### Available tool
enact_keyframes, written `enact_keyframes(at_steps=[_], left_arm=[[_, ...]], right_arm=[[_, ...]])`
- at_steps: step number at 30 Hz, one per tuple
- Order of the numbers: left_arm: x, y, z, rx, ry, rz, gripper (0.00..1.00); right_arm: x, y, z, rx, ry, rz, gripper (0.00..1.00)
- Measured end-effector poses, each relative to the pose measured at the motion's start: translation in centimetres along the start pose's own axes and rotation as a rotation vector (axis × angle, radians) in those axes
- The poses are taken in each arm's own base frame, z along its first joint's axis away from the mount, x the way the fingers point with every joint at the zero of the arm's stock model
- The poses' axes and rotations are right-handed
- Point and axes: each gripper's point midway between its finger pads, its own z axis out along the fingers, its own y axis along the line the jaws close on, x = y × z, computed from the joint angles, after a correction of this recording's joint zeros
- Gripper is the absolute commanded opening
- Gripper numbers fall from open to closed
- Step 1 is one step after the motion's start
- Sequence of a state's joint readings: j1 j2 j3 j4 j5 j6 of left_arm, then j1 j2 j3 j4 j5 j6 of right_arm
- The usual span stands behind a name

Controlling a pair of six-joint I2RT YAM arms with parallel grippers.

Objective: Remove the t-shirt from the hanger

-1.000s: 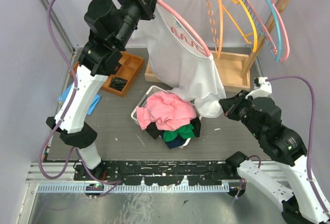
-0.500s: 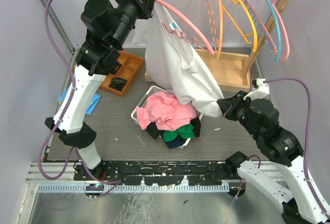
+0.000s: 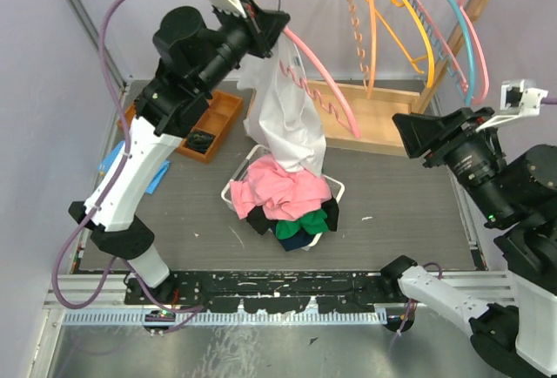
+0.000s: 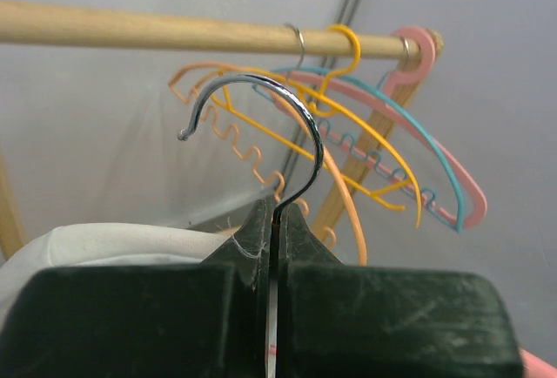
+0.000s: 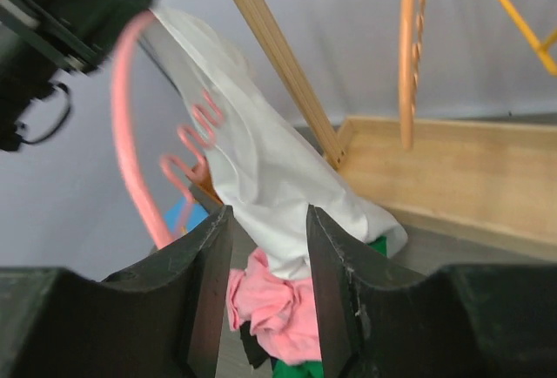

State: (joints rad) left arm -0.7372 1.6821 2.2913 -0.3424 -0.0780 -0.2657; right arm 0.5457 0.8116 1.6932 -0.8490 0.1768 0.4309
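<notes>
My left gripper is shut on the metal hook of a pink hanger, held high beside the rack; in the left wrist view its jaws pinch the hook's stem. The white t-shirt hangs from the hanger's top near that gripper, and its lower end rests on the clothes pile. The hanger's right arm is bare. My right gripper is open and empty, raised to the right of the shirt. In the right wrist view it faces the shirt and the hanger.
A white basket heaped with pink, green and dark clothes sits under the shirt. The wooden rack behind holds orange and pink-blue hangers on its rod. An orange tray stands at the left.
My right gripper has let go of the shirt's hem and risen up and to the right. The shirt has slid off the hanger's right arm and now hangs straight down. The left gripper moved right.
</notes>
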Motion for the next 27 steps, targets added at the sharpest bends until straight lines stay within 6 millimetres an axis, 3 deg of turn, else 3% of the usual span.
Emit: enact_keyframes(at_steps=[2,5,12,20,27], left_arm=[[2.2,-0.6,0.1,0.017,0.058,0.003,0.0],[5.4,-1.2,0.2,0.028,0.135,0.012,0.0],[10.8,-2.3,0.4,0.027,0.282,0.049,0.0],[13.5,-4.5,0.4,0.045,0.352,0.12,0.0],[12.6,-5.8,0.3,0.046,0.337,0.194,0.0]], right_arm=[[-1.8,1.3,0.1,-0.036,-0.024,-0.012,0.48],[-2.6,2.4,1.1,-0.065,-0.018,-0.033,0.49],[-0.1,3.0,4.7,-0.083,0.089,-0.063,0.5],[2.3,3.3,7.5,-0.092,0.178,-0.07,0.49],[4.2,3.3,9.5,-0.095,0.244,-0.073,0.48]])
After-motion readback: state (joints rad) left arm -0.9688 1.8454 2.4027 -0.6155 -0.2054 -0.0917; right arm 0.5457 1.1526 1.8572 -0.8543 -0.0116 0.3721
